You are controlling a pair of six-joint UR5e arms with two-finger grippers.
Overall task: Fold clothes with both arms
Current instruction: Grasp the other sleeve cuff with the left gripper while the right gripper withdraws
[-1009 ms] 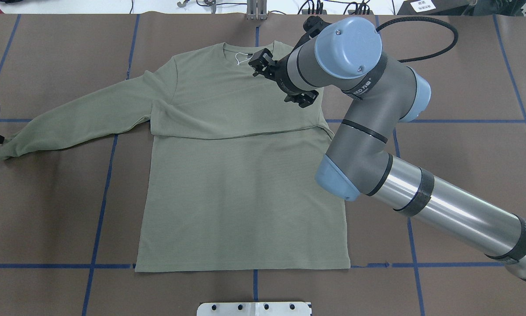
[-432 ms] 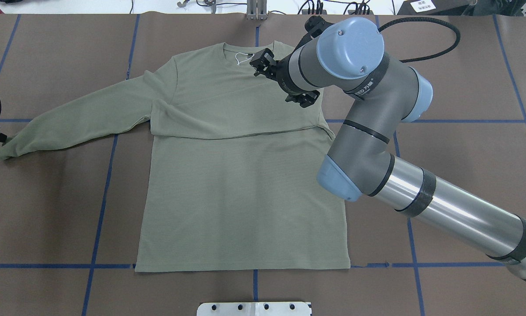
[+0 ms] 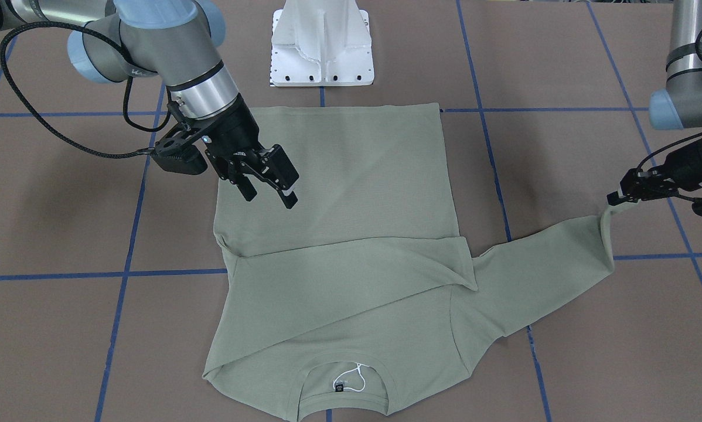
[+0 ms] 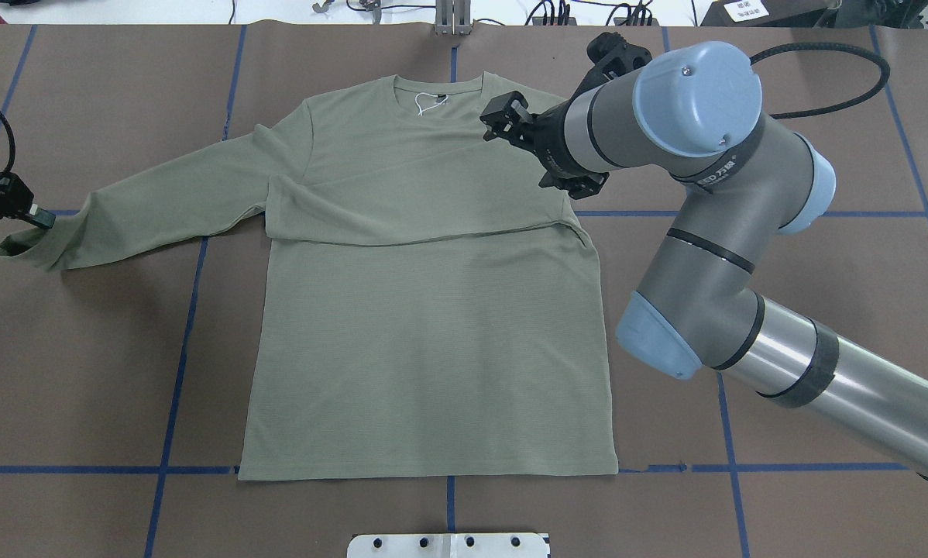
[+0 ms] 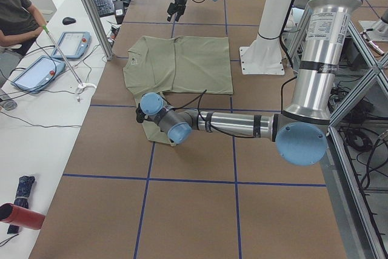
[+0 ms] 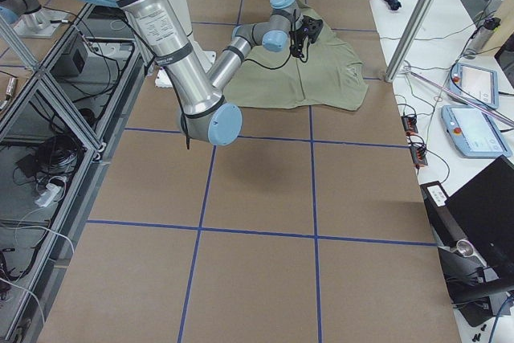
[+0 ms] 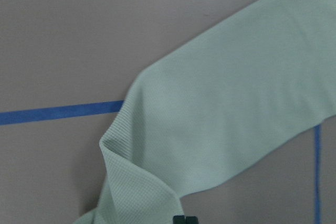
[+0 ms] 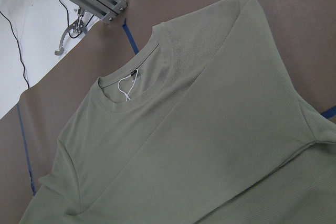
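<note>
The sage-green shirt [image 4: 425, 333] lies flat on the brown table, neck at the far edge, with a black label and white string [image 4: 425, 101]. One sleeve is folded across its chest [image 3: 351, 264]. The other sleeve [image 4: 162, 205] stretches out to the overhead view's left. My left gripper [image 4: 36, 219] is shut on that sleeve's cuff and holds it a little off the table; it also shows in the front view [image 3: 616, 198]. The left wrist view shows the sleeve [image 7: 226, 119] hanging below. My right gripper [image 3: 268, 196] is open and empty, above the shirt near its shoulder [image 4: 527, 143].
The white pedestal base [image 3: 321, 47] stands at the near table edge behind the hem. Blue tape lines [image 4: 177, 372] grid the table. An aluminium post [image 4: 452, 19] stands at the far edge. An operator [image 5: 18, 16] and tablets sit beside the table in the left view.
My left gripper has taken hold of the cuff, raised it and shifted it inward. My right gripper has moved right, away from the collar.
</note>
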